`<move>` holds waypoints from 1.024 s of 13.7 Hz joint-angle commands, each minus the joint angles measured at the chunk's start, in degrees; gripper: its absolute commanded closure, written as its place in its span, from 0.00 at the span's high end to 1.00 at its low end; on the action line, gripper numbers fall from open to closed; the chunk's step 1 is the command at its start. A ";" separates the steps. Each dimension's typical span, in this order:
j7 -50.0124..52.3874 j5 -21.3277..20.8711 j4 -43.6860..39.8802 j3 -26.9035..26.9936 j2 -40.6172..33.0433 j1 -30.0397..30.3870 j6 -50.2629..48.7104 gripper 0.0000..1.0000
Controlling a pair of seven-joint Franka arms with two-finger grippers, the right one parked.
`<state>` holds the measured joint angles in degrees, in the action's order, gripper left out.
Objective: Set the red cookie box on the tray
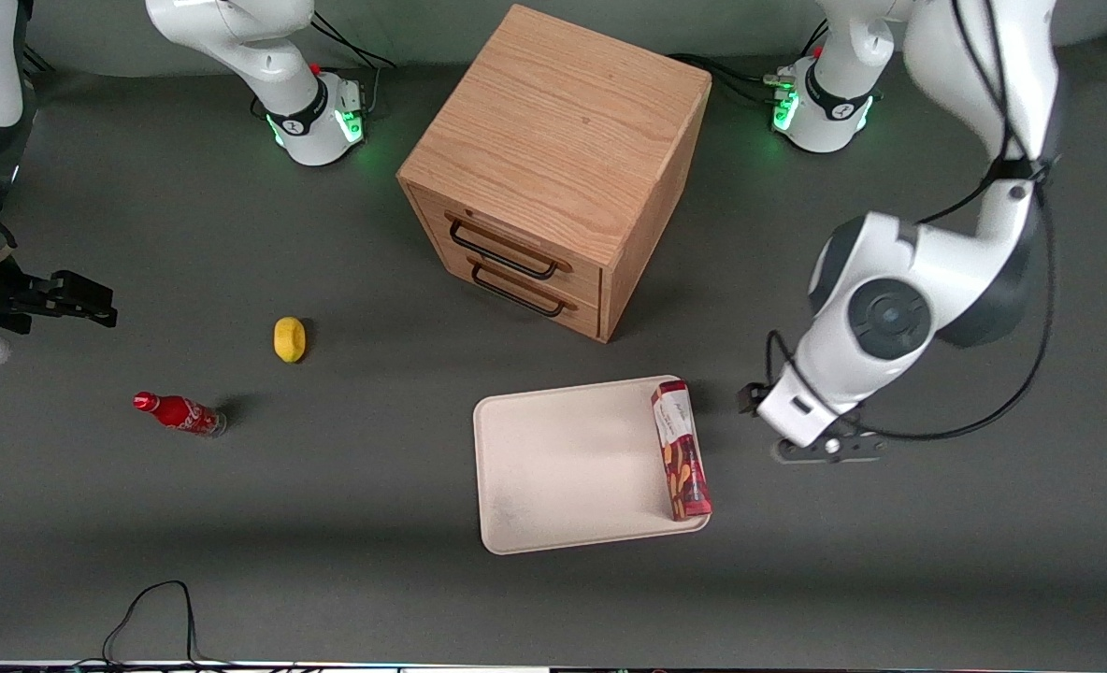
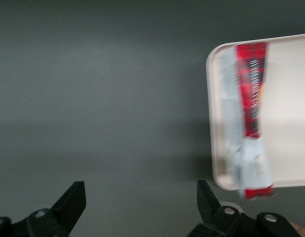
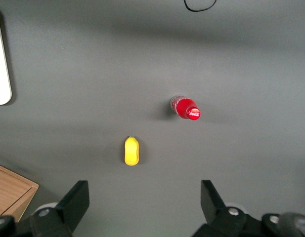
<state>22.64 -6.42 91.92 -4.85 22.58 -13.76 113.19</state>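
From the front you see the red cookie box [image 1: 681, 450] lying flat on the tray [image 1: 563, 467], along the short edge toward the working arm's end, white end panel pointing at the drawer cabinet [image 1: 553, 168]. The gripper [image 1: 829, 449] hangs over bare table just beside that edge, clear of the box. Toward the parked arm's end lie a lemon [image 1: 289, 338] and a soda bottle [image 1: 179, 412] on its side, well apart from the tray.

At the wrist, your gripper [image 2: 141, 203] has its fingers [image 2: 73, 200] spread wide with nothing between them; the box [image 2: 248, 118] rests inside the tray rim [image 2: 210, 118].

From the parked arm's wrist, the lemon [image 3: 132, 150] and bottle [image 3: 186, 108] lie on open table.
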 commanded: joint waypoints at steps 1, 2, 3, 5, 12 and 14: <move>-5.30 1.24 9.84 3.95 -9.73 -0.22 -0.77 1.00; -7.94 1.32 9.94 5.89 -10.79 -0.22 -3.39 1.00; -9.79 2.37 9.68 7.56 -11.84 -0.13 -5.68 1.00; -14.53 3.17 9.59 11.34 -13.34 -0.13 -8.41 1.00; -23.96 3.35 8.62 14.08 -15.37 5.57 -12.12 1.00; -23.61 3.35 8.62 13.99 -16.07 5.76 -13.43 1.00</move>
<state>-0.97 -3.63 99.44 9.59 8.83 -8.34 101.17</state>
